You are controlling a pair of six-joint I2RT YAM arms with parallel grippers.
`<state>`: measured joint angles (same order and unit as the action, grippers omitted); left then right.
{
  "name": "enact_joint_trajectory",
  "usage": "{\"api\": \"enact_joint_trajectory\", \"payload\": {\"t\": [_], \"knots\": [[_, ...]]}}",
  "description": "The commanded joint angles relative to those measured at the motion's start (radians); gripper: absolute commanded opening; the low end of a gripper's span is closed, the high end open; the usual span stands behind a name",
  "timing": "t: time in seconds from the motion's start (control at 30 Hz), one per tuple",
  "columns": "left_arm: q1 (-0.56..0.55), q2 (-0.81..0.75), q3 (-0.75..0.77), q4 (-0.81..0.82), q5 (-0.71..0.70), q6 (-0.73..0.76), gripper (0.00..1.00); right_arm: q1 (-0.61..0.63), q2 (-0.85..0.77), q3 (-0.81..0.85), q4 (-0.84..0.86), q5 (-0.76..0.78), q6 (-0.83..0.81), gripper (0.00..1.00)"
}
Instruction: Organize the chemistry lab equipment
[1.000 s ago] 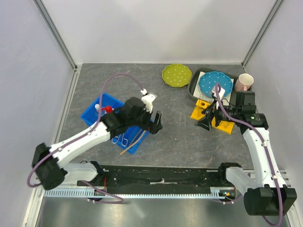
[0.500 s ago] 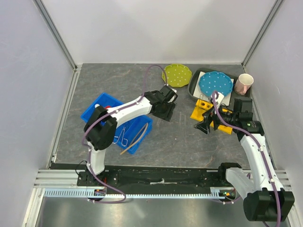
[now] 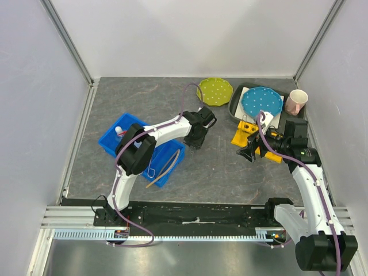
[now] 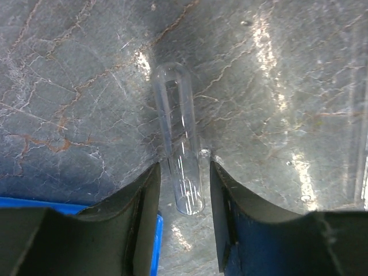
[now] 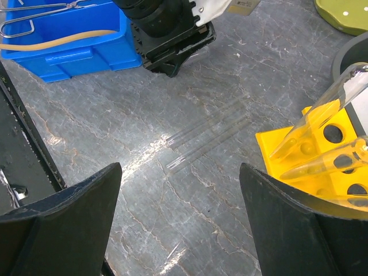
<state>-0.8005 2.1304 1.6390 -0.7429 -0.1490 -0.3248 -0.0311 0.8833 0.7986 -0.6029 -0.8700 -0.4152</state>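
Observation:
A clear glass tube (image 4: 178,138) lies flat on the grey table between my left gripper's fingers. The left gripper (image 4: 184,167) straddles its near end, jaws half closed, with a thin gap on each side. It sits low beside the blue bin (image 3: 127,123). Two more thin glass tubes (image 5: 207,135) lie side by side on the table ahead of my right gripper (image 5: 179,172), which hangs wide open and holds nothing. In the bin lie a tan rubber tube (image 5: 57,40) and metal wire tongs (image 5: 34,11). The yellow rack (image 5: 287,141) holds slanted glass tubes (image 5: 339,98).
A green dotted plate (image 3: 214,91) lies at the back. A blue dotted plate (image 3: 261,102) rests in a dark tray (image 3: 234,107) beside a pink cup (image 3: 296,102). The yellow rack (image 3: 240,138) stands under the right gripper (image 3: 248,152).
The left arm moved down to the table, and its jaws narrowed around a glass tube. The right gripper shifted slightly and stayed wide.

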Motion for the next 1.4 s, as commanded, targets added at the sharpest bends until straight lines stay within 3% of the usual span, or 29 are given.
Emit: {"api": "enact_joint_trajectory", "payload": {"t": [0.0,0.37,0.6,0.83,1.07,1.37], "knots": [[0.007,0.025,0.038,-0.018,-0.004,0.026,0.45,-0.006,-0.015,-0.004,0.031,-0.003,0.001,0.91],[0.006,-0.023,-0.010,0.035,0.057,0.030,0.22,-0.006,-0.009,-0.007,0.032,0.003,0.000,0.91],[-0.020,-0.216,-0.186,0.222,0.135,0.062,0.18,-0.010,-0.009,-0.007,0.031,0.003,-0.008,0.91],[-0.146,-0.496,-0.448,0.500,0.212,0.105,0.18,-0.012,0.008,0.008,0.023,-0.032,-0.010,0.92],[-0.281,-0.619,-0.657,0.772,0.183,0.070,0.18,-0.012,0.103,0.194,-0.268,-0.136,-0.152,0.93],[-0.376,-0.656,-0.752,0.993,0.157,0.029,0.18,0.019,0.308,0.375,-0.721,-0.233,-0.396,0.91]]}}
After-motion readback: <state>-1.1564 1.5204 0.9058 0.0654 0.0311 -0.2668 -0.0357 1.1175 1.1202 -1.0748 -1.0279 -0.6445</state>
